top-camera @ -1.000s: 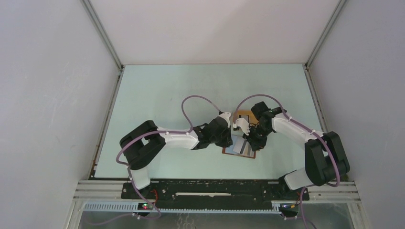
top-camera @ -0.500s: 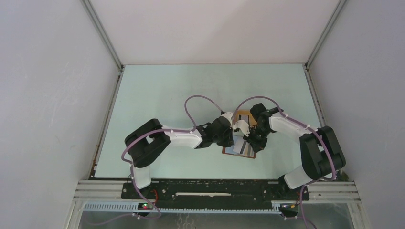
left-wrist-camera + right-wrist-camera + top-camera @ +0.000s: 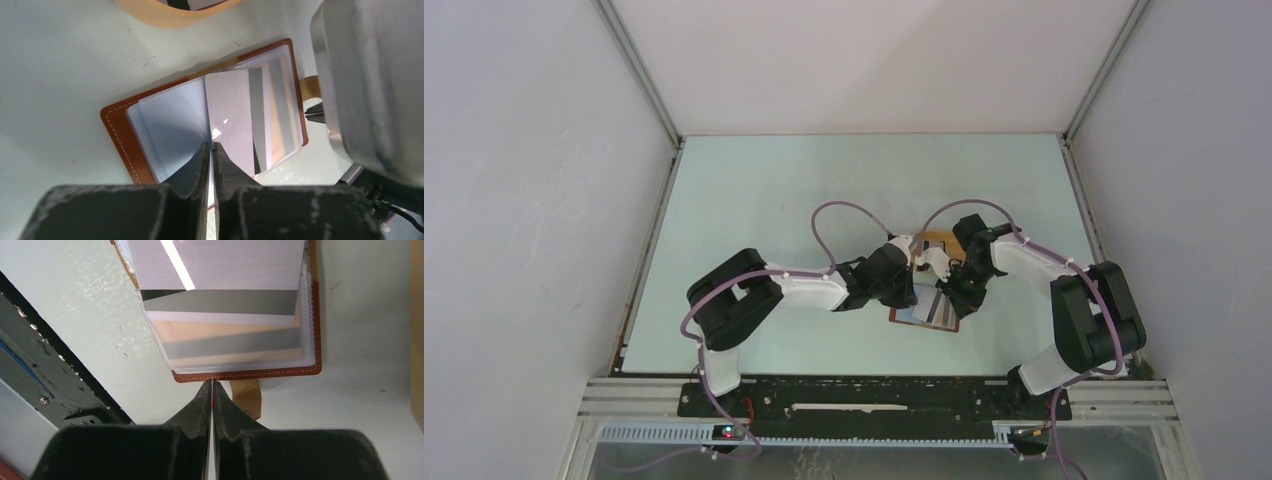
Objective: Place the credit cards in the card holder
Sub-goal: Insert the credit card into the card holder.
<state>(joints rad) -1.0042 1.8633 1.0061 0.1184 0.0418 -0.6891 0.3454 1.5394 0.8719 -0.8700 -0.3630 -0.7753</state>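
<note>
1. I'd keep the card holder (image 3: 117, 132) spread flat and feed each card square into a clear sleeve (image 3: 170, 125).
2. Sleeved credit cards (image 3: 220, 301) lie just beyond my right pincer (image 3: 212, 382), which is clenched with its tips touching the holder's edge.
3. My left pincer (image 3: 210, 146) is clenched at the spine; whether it nips anything, I cannot tell.
4. Both arms reach inward, wrists pitched down.

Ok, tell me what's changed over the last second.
Both pincers stayed over the open card holder. The left arm swung its elbow right, and the right arm swung its elbow left. The left pincer and right pincer are nearly shut now, and no grab or release is visible. The card holder and the orange tray stayed put.
</note>
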